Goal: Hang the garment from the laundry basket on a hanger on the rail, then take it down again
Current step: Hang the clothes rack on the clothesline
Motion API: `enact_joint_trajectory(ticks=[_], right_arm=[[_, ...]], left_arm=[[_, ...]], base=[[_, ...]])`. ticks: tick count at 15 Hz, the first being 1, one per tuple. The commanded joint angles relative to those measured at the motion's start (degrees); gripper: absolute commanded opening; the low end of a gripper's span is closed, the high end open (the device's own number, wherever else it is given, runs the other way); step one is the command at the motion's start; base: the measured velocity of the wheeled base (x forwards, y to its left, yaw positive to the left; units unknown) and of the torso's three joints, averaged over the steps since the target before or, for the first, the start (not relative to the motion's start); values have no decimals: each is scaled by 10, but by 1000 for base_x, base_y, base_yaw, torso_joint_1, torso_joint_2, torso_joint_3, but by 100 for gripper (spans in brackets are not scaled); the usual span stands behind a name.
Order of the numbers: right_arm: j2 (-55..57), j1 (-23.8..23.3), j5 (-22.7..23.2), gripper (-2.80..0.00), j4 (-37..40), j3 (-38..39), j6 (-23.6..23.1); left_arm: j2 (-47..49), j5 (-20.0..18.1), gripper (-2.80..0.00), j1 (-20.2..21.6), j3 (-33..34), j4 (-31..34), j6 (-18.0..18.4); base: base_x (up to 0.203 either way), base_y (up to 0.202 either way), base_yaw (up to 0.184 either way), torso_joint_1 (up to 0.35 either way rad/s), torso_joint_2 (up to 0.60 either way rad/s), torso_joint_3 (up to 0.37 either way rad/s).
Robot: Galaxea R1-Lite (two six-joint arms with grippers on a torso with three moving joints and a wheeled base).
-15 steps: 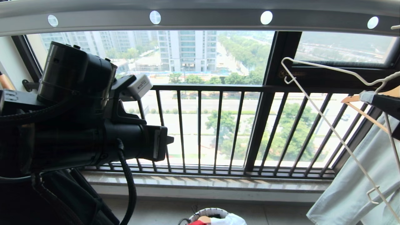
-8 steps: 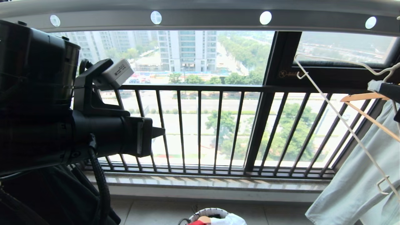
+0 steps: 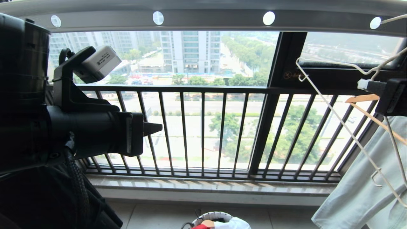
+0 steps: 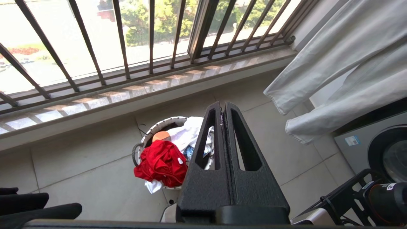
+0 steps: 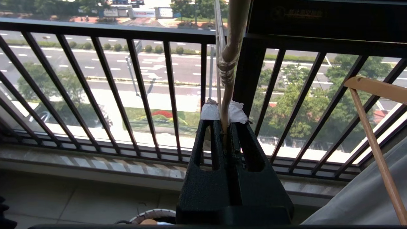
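Observation:
The red garment (image 4: 160,163) lies crumpled over the front of the laundry basket (image 4: 149,130) on the floor; only a sliver of it (image 3: 200,226) shows in the head view. My left gripper (image 4: 222,106) hangs high above the basket, shut and empty, and it points right in the head view (image 3: 159,128). At the far right my right gripper (image 3: 362,84) is shut on the twisted neck of the whitish wire hanger (image 3: 334,117). The hanger's hook reaches up to the grey rail (image 3: 203,17) near its right hole. In the right wrist view the hanger neck (image 5: 226,70) rises from that gripper (image 5: 224,122).
A dark railing with vertical bars (image 3: 203,127) fronts the window. A pale grey-green garment (image 3: 359,190) hangs on a wooden hanger (image 3: 362,98) at the right. Dark cloth (image 3: 47,197) hangs at the lower left. A washing machine (image 4: 381,149) stands at the right.
My right gripper has moved the wire hanger a little, its hook still up near the rail. The left arm has drawn back to the left and risen a little in the head view.

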Motion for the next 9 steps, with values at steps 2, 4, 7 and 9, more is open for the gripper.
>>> enact_joint_trajectory(ticks=[2, 4, 7, 9], right_arm=[[51, -10, 0, -280, -2, -33, 0], [54, -26, 0, -280, -2, -39, 0], [51, -34, 0, -280, -5, -41, 1], [34, -35, 0, -280, -1, -40, 1]], left_arm=[[-13, 1, -280, 0, -1, 1, -1], [-22, 0, -280, 0, -2, 1, -1], [-34, 0, -280, -1, -2, 2, 6], [-35, 0, -280, -1, -1, 2, 6]], base=[[0, 0, 0, 0, 0, 0], [0, 0, 0, 0, 0, 0], [0, 0, 0, 0, 0, 0], [0, 0, 0, 0, 0, 0]])
